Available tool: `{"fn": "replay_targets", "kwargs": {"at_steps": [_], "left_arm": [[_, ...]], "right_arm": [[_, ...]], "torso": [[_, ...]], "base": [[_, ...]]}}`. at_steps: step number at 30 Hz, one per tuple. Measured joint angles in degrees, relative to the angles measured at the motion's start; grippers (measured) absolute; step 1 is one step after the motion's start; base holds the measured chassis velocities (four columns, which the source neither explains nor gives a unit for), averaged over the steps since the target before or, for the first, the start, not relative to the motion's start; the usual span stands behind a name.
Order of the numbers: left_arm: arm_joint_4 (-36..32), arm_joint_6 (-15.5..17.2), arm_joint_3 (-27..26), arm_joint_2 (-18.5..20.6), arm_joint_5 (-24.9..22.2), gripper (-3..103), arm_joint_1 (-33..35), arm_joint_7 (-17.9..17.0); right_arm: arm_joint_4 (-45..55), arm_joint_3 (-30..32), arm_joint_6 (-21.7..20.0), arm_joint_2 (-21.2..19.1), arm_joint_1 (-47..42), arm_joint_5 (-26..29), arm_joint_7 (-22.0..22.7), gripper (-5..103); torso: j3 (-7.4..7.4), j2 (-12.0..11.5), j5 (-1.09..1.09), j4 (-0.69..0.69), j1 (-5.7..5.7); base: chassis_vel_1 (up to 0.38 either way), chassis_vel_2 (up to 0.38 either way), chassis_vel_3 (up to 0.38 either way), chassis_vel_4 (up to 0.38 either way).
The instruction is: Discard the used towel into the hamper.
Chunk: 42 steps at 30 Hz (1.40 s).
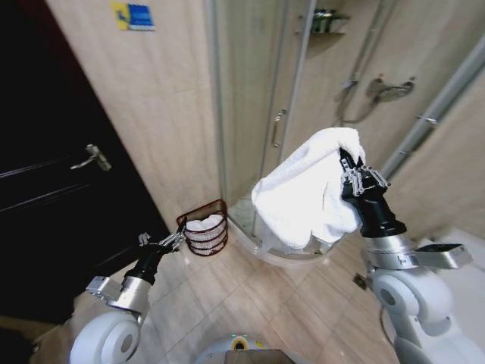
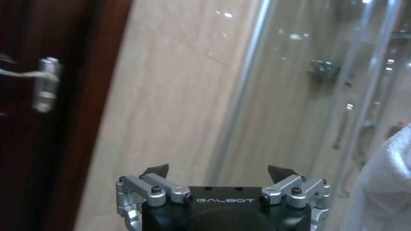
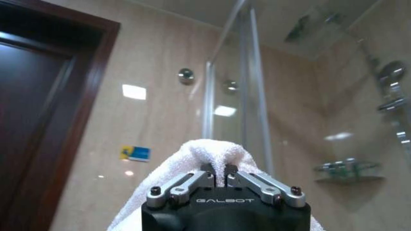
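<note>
Head view: right gripper up high, clamped on white towel, cloth dangling well above floor. Hamper on floor by shower glass, well apart from towel (already has something white in it). Left gripper low near hamper, holding nothing.

Left wrist: left jaws spread wide, empty.

Right wrist: fingers pinched on towel fold.

So grab done, carry and drop still left imo.
</note>
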Motion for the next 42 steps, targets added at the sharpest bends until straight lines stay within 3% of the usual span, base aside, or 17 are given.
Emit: {"fn": "replay_targets", "kwargs": {"at_steps": [25,42], "left_arm": [[0.0,0.0,0.0,0.0,0.0,100,0.0,0.0],[0.0,0.0,0.0,0.0,0.0,100,0.0,0.0]], "right_arm": [[-0.4,0.3,0.3,-0.1,0.0,0.2,-0.6,6],[-0.4,0.5,0.4,0.0,-0.3,0.2,-0.6,6]], "torso": [[-0.07,-0.1,0.0,0.01,-0.06],[0.12,0.3,0.01,-0.01,0.14]], "base": [[0.115,0.12,0.121,0.117],[0.0,0.0,0.0,0.0]]}}
